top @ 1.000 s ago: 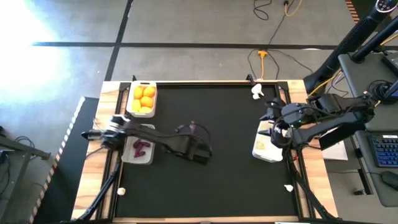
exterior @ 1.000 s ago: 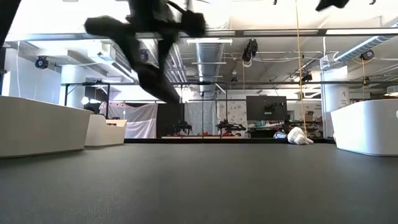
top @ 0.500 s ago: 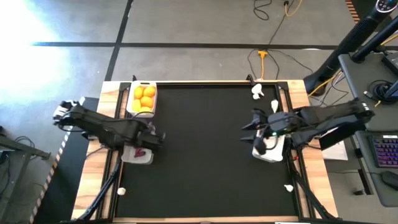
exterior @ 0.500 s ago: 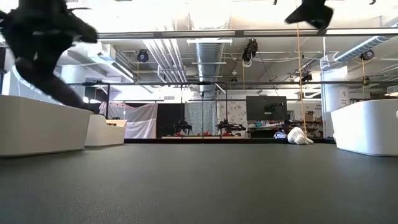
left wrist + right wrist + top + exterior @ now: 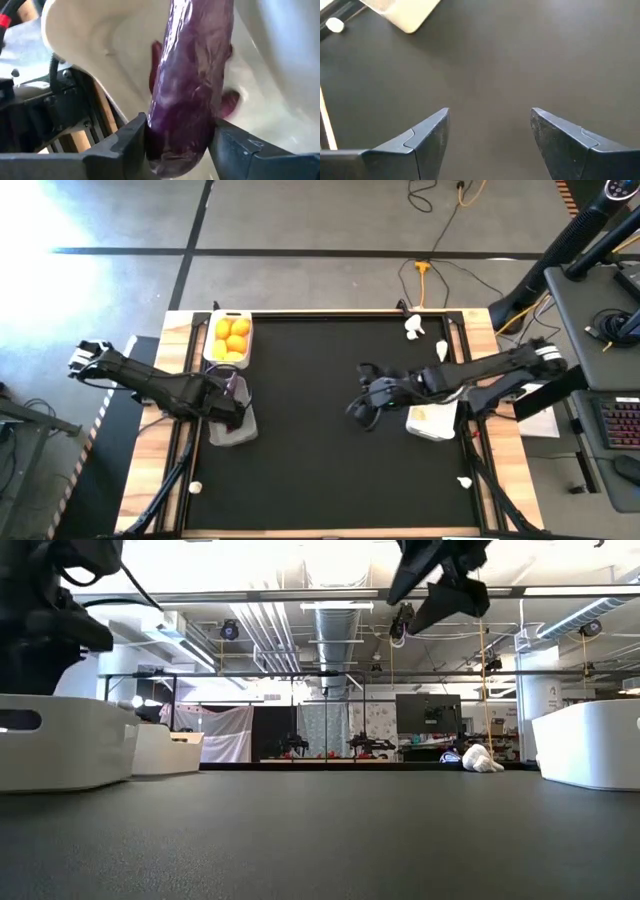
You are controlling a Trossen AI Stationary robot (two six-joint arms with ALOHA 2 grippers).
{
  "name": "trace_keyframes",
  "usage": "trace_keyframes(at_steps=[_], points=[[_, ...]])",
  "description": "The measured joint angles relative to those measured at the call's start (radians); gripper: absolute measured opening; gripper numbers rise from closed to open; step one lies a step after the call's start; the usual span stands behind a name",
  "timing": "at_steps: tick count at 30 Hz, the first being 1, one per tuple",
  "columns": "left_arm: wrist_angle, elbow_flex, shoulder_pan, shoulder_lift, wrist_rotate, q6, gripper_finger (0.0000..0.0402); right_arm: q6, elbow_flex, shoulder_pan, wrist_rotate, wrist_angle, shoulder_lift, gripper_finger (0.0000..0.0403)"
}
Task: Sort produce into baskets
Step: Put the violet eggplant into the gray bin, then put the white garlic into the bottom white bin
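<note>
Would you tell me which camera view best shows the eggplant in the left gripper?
The left wrist view: the eggplant fills it, clamped between the left gripper's fingers over the white bin. The high view shows only the arm covering that bin. The low view shows the bin's wall, not the eggplant. The right wrist view misses it.

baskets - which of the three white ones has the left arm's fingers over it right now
The middle-left basket, just nearer than the basket of citrus. The left gripper holds an eggplant over it; the right-side basket is far across.
</note>
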Motion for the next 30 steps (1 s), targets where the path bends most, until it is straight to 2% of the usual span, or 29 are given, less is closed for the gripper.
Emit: trace_keyframes(at_steps=[5, 9, 12, 15, 19, 21, 26, 30], points=[[0.000, 0.037, -0.015, -0.024, -0.011, 0.092, 0.0213, 0.011, 0.148, 0.002, 0.007, -0.143, 0.089, 0.0274], [-0.008, 0.080, -0.028, -0.041, -0.006, 0.136, 0.0235, -0.007, 0.253, 0.002, 0.006, -0.322, 0.119, 0.0278], [-0.005, 0.127, -0.031, -0.052, -0.016, 0.203, 0.0246, 0.001, 0.289, 0.021, -0.059, -0.456, 0.121, 0.0281], [0.043, 0.184, -0.031, -0.060, -0.114, 0.310, 0.0250, 0.025, 0.282, 0.070, -0.162, -0.547, 0.112, 0.0280], [0.276, 0.224, -0.025, -0.066, -0.241, 0.533, 0.0248, 0.047, 0.252, 0.178, -0.309, -0.598, 0.106, 0.0274], [0.439, 0.225, -0.007, -0.062, -0.242, 0.647, 0.0245, 0.088, 0.232, 0.242, -0.386, -0.606, 0.108, 0.0270], [0.805, 0.200, 0.025, -0.019, -0.250, 0.859, 0.0240, 0.325, 0.129, 0.397, -0.602, -0.601, 0.116, 0.0262], [1.008, 0.198, 0.029, 0.043, -0.393, 1.040, 0.0237, 0.444, -0.007, 0.501, -0.683, -0.597, 0.138, 0.0260]])
